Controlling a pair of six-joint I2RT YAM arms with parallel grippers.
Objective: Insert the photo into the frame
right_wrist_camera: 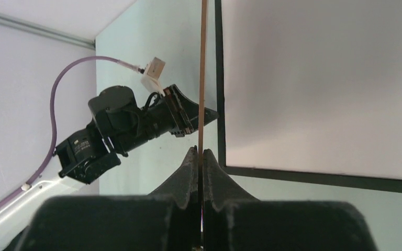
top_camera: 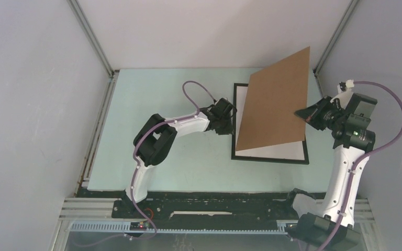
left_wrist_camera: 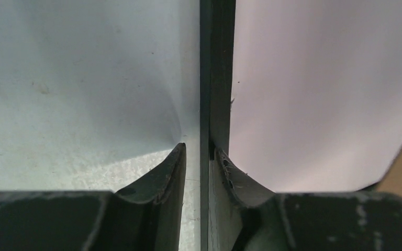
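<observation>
The frame [top_camera: 269,158] lies flat on the table, its black rail round a plain white sheet [top_camera: 277,150]. My left gripper [top_camera: 229,120] is at its left rail. In the left wrist view the jaws [left_wrist_camera: 199,149] straddle that rail [left_wrist_camera: 217,78], with a thin gap on the outer side. My right gripper [top_camera: 302,113] is shut on the right edge of a brown cardboard board [top_camera: 276,102], holding it tilted above the frame. The board's thin edge [right_wrist_camera: 202,68] runs up from the pinched fingertips [right_wrist_camera: 199,151]. The photo is out of view.
Grey walls with metal corner posts close in the pale green table [top_camera: 162,157] on three sides. The left arm's wrist [right_wrist_camera: 131,125] and purple cable sit beyond the raised board. Black rails run along the near edge by the arm bases.
</observation>
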